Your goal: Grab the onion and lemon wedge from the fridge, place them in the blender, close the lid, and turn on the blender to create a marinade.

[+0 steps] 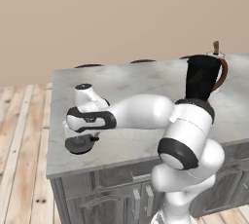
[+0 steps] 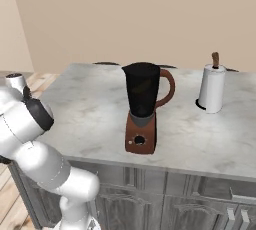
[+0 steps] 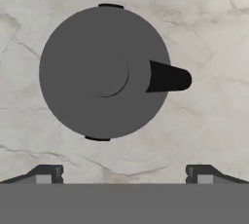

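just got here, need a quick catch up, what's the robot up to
The arm reaches low over the left end of the marble counter, its open gripper hanging straight above the round dark lid, which lies flat there. Nothing is held. The blender stands further right, its jug uncovered, beside a paper towel roll.

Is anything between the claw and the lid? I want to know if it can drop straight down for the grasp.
Nothing visible does. In the hand view the open claw looks straight down at the lid, which lies flat on bare marble counter, its tab pointing sideways. The blender stands well off to the side.
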